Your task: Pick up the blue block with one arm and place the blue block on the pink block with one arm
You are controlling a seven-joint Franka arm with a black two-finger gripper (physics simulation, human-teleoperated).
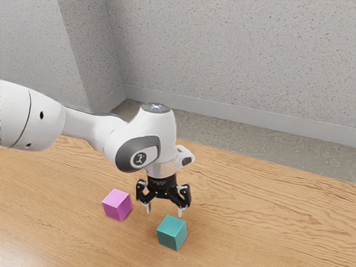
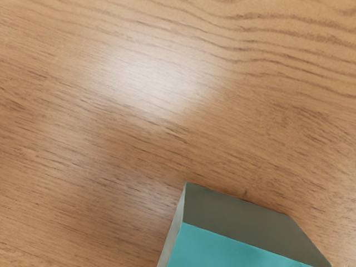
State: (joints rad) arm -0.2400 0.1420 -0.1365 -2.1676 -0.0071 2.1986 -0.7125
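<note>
Black claw open: fingers spread well apart, tips pointing down, nothing between them, touching nothing. Hanging low over table, tips near the wood. White arm coming in from exterior view's left, bent down at the wrist, grey joint cap facing camera.

Blue block, teal in shade: flat on table, just below the claw in exterior view, slightly toward exterior view's right of claw centre. Not gripped, not touched. Cannot tell whether straight under the fingers or nearer the camera. One corner turned toward camera, top face lighter than sides.

Pink block: flat on table, toward exterior view's left of claw, near the finger on that side but apart from it. Apart from blue block too, bare wood between the two. Blue block not yet on it.

Wrist view: blue block close under the hand, cut off by frame edge, one teal face and one grey shaded face visible. Around it wood-grain table with a pale sheen patch.

Background: grey speckled wall, pale skirting board, grey floor beyond table's far edge.
</note>
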